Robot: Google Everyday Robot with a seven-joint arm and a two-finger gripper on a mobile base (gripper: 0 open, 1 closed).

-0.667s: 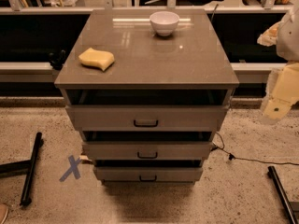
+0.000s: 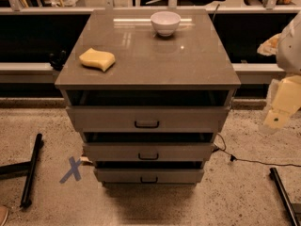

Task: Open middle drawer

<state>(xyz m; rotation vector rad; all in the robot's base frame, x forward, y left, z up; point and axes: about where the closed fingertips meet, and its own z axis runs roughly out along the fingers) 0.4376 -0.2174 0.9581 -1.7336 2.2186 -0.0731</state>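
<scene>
The cabinet [image 2: 146, 55] has three grey-brown drawers, each pulled out a little. The middle drawer [image 2: 117, 151] is the second one, with a small black loop handle [image 2: 148, 157] at its centre. The taller top drawer [image 2: 108, 119] is above it and the slimmer lowest drawer [image 2: 117, 175] is below. My gripper [image 2: 281, 108], cream-coloured, hangs at the right edge of the view. It is well to the right of the cabinet, at about the height of the top drawer, and touches nothing.
A white bowl [image 2: 165, 22] and a yellow sponge [image 2: 97, 59] sit on the cabinet top. A black cable [image 2: 244, 160] runs over the floor at the right. Black bars [image 2: 31, 169] lie on the floor at left and at right [image 2: 284, 194]. A blue tape cross [image 2: 72, 169] marks the floor.
My gripper has sunk slightly at the right edge. The drawers have not moved.
</scene>
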